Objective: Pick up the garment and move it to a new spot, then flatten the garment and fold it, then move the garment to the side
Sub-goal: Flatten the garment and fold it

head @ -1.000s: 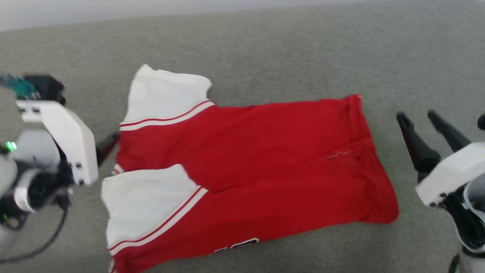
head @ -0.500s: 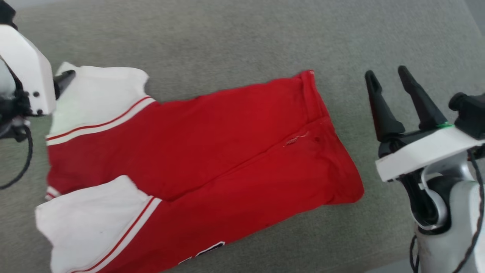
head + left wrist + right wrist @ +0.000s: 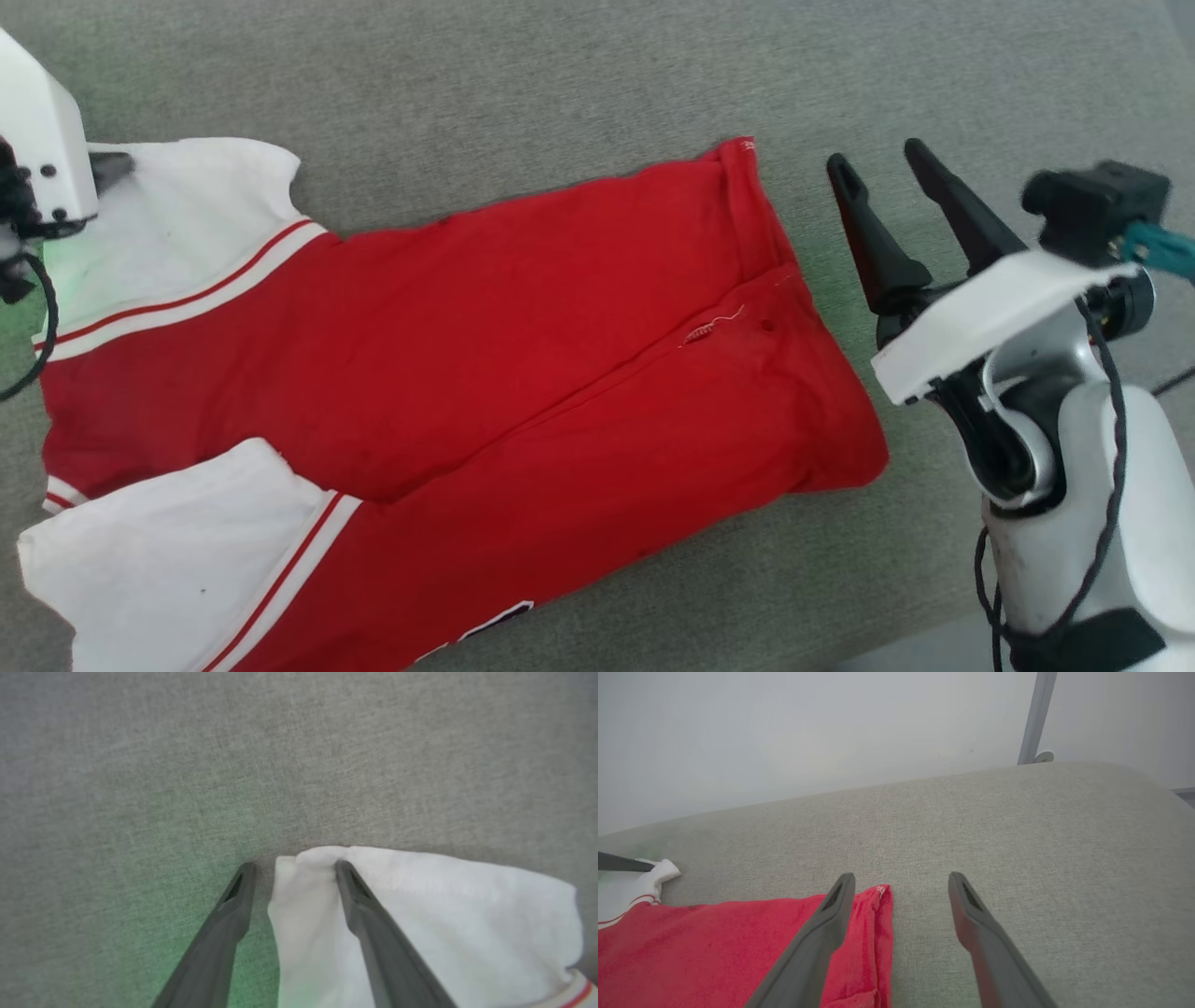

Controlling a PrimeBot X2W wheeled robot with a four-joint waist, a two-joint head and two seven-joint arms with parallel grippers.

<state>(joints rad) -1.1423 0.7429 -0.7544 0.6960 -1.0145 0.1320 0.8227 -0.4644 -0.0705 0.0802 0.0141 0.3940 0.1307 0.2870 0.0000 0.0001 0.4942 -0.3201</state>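
Note:
The garment [image 3: 523, 345], red with white sleeves, lies folded lengthwise on the grey fabric surface [image 3: 560, 84], with black lettering peeking out at its near edge. In the left wrist view my left gripper [image 3: 294, 867] is open and straddles the corner of the far white sleeve [image 3: 420, 914]. One finger rests on the cloth and the other on the grey surface. In the head view one dark finger [image 3: 112, 168] of it shows at that sleeve. My right gripper [image 3: 878, 163] is open with nothing in it, just right of the red hem corner [image 3: 880, 893].
The grey surface ends near the head view's lower right corner, where paler floor [image 3: 924, 653] shows. A white wall [image 3: 831, 732] and a thin grey pole [image 3: 1036, 714] stand behind the surface. Bare grey fabric lies beyond and to the right of the shirt.
The head camera has swung, so the whole picture has shifted. My left gripper has gone from the shirt's neck edge to the far sleeve's corner. The right gripper stays beside the hem.

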